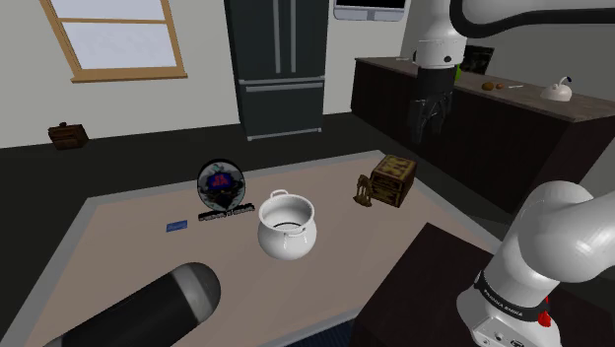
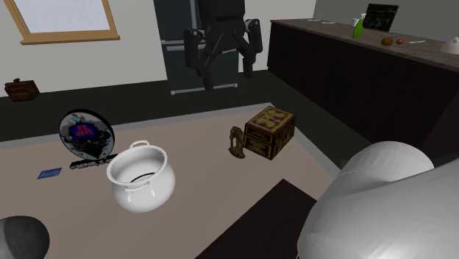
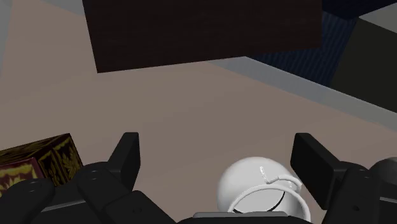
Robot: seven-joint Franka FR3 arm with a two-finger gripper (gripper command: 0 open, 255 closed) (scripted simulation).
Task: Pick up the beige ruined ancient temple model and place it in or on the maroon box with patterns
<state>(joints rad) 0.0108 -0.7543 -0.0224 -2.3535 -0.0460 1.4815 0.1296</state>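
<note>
The small beige-brown ruined temple model [image 1: 365, 189] [image 2: 236, 142] stands on the table, touching or nearly touching the side of the dark patterned box [image 1: 392, 178] [image 2: 269, 131] [image 3: 38, 159]. My black gripper [image 1: 430, 130] [image 2: 222, 66] [image 3: 219, 153] hangs high above the table, well above the box and the model. Its fingers [image 3: 127, 153] stand wide apart with nothing between them. In the wrist view the box's corner shows beside one finger.
A white two-handled pot [image 1: 287, 225] [image 2: 141, 176] [image 3: 261, 188] sits mid-table. A round dark ornament on a stand [image 1: 221, 185] [image 2: 84, 136] and a small blue card [image 1: 176, 226] [image 2: 50, 174] lie beyond it. A dark cylinder [image 1: 148, 311] lies at the table's near edge. A dark counter [image 1: 493, 108] runs behind.
</note>
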